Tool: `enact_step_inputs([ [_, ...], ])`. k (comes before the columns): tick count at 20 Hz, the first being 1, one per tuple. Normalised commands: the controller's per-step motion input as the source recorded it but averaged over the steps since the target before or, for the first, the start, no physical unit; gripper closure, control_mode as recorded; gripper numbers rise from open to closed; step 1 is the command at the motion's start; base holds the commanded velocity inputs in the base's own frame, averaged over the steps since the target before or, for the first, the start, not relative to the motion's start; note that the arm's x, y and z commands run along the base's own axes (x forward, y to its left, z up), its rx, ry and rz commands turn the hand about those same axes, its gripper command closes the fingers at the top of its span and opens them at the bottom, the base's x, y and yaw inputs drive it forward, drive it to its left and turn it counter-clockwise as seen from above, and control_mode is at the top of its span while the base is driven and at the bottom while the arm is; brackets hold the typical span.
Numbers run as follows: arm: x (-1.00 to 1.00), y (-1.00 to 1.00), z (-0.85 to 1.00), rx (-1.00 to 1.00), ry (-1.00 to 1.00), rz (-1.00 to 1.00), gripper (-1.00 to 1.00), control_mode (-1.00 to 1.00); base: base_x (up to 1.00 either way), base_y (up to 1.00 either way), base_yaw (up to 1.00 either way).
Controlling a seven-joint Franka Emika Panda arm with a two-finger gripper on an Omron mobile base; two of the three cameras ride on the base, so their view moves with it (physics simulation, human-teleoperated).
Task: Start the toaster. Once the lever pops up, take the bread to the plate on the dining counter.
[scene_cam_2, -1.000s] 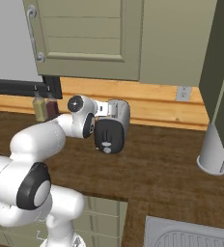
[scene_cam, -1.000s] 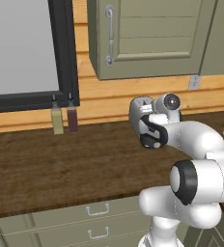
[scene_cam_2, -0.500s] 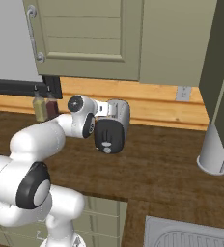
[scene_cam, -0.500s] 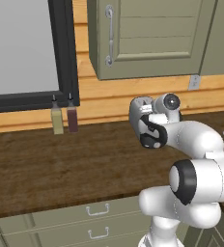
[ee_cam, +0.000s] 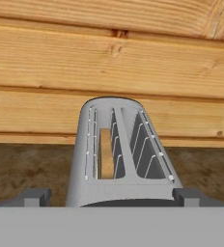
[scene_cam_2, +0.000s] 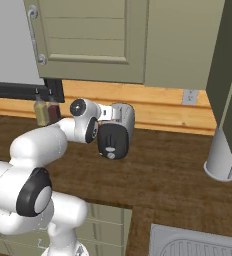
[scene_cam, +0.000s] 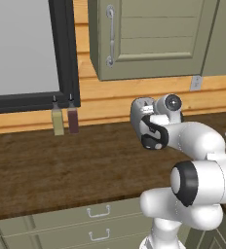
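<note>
Jaws stood fully released astride the toaster [ee_cam: 121, 159], bread [ee_cam: 105, 153] seated in its left slot, apparently positioned for the lever

dark wood counter [scene_cam: 61, 160], toaster [scene_cam_2: 117, 131], two bottles [scene_cam: 65, 119]

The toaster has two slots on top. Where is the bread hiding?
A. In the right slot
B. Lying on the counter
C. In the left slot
C: in the hand view the tan bread stands inside the left slot of the toaster, while the right slot shows bare wire guides.
</note>
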Motion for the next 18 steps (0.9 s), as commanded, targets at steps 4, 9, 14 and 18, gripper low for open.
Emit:
enact_step_inputs([
  [4, 0.00, 0.00, 0.00, 0.00, 0.00, 0.00, -1.00, -1.00, 0.00, 0.00, 0.00],
  [9, 0.00, 0.00, 0.00, 0.00, 0.00, 0.00, -1.00, -1.00, 0.00, 0.00, 0.00],
  [14, 0.00, 0.00, 0.00, 0.00, 0.00, 0.00, -1.00, -1.00, 0.00, 0.00, 0.00],
  [18, 0.00, 0.00, 0.00, 0.00, 0.00, 0.00, -1.00, -1.00, 0.00, 0.00, 0.00],
])
